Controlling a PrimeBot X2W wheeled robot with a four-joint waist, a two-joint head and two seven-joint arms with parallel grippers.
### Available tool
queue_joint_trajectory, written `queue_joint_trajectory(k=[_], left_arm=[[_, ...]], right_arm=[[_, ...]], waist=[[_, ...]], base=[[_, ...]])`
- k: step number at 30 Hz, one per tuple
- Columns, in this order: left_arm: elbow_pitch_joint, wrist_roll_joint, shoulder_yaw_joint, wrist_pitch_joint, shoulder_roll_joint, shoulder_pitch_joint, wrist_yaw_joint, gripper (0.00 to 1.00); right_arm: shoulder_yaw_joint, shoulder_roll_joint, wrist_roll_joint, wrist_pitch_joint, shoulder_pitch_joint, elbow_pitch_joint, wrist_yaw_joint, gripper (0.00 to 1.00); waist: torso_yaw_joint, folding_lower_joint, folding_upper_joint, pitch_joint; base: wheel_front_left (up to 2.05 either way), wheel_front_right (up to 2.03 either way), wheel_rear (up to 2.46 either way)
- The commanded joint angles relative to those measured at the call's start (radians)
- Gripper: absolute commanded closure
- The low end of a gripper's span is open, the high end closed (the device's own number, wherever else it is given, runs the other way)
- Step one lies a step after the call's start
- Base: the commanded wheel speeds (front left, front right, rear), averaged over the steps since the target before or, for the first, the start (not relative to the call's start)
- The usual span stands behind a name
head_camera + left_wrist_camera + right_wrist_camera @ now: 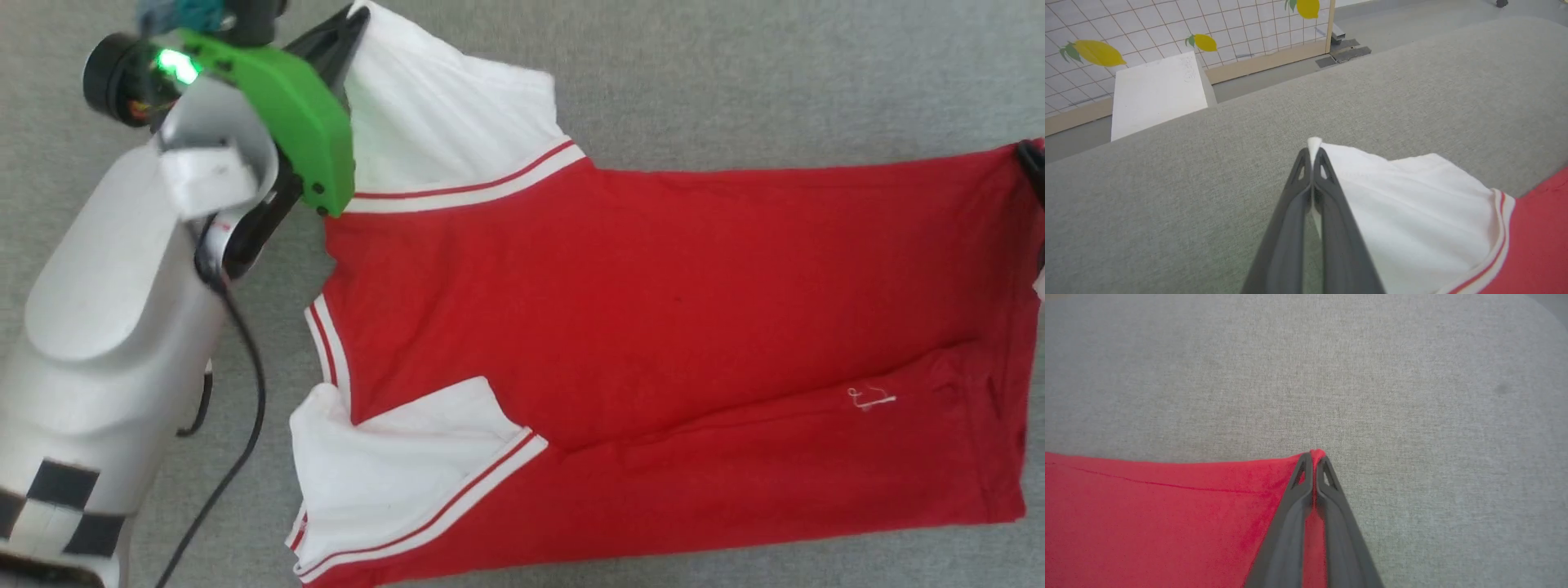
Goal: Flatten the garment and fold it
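**Item:** red jersey T-shirt (620, 310) with white short sleeves and red-and-white striped trim.

**Location:** spread on a grey woven fabric surface (775, 82), neck toward the robot's left and hem toward its right.

**Condition:** plain red face up. A slanting crease runs across the near half. There is a small white thread mark (870, 399) near the hem. The near sleeve lies flat against the body.

**Holds:**
- The left gripper (1314, 152), dark fingers pressed together, pinches the tip of the far white sleeve.
- The right gripper (1314, 456), fingers likewise closed, pinches the far red hem corner.

**Margins:** bare grey cloth lies beyond the shirt's far edge and past both pinched corners. Past the surface's edge stand a white rectangular block (1155, 92) and a lemon-patterned tiled panel (1147, 24).
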State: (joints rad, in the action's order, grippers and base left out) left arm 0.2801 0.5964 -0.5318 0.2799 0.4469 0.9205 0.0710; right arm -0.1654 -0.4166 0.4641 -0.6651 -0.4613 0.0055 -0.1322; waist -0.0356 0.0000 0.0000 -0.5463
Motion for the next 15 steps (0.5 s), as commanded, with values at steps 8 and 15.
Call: queue_joint_trajectory(k=[8, 15], left_arm=[[-0.188, 0.061, 0.081, -0.154, 0.056, -0.236, -0.046, 1.00], [-0.406, 0.096, 0.113, -0.212, 0.102, -0.513, -0.121, 1.00]], right_arm=[[-0.052, 0.022, 0.036, 0.085, 0.155, -0.070, 0.002, 1.00], [-0.112, 0.085, 0.051, 0.104, 0.322, -0.162, 0.002, 1.00]], waist=[[0.019, 0.0000, 0.0000, 0.163], [0.040, 0.0000, 0.0000, 0.249]], base=[[0.00, 0.00, 0.00], [0.00, 0.00, 0.00]])
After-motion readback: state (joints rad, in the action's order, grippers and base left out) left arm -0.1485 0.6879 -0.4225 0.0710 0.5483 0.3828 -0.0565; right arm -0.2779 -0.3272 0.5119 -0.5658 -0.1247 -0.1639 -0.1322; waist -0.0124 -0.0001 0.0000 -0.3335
